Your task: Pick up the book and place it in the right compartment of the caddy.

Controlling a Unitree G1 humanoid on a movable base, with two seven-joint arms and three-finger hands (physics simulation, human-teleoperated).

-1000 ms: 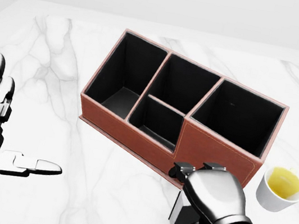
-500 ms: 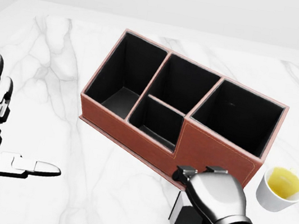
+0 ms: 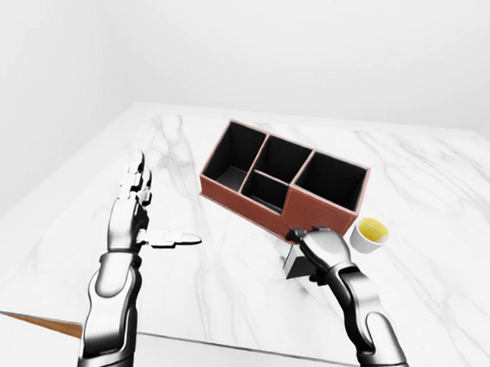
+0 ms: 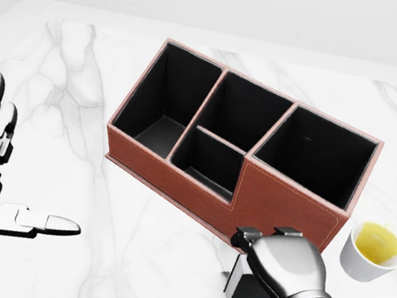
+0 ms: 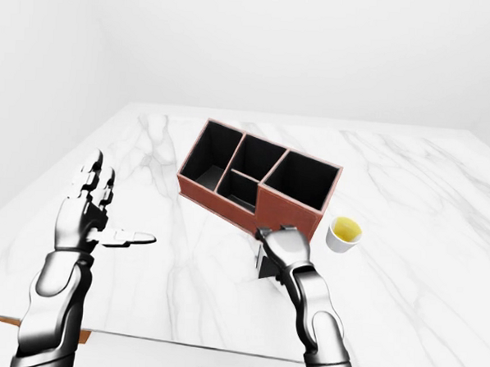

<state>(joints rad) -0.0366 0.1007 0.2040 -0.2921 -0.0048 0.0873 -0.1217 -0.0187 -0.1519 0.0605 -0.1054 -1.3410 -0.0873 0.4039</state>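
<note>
One caddy (image 4: 252, 191) with four compartments is sitting on the tabletop (image 4: 78, 100); beside the caddy are standing one cup (image 4: 372, 252) and one dark book (image 4: 241, 288).

No legible text, labels or numbers anywhere.

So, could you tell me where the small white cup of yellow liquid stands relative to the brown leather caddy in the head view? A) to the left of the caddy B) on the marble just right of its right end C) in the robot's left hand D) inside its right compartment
B: the small white cup of yellow liquid stands on the white marble table, just right of the brown leather caddy, outside its compartments.
</note>
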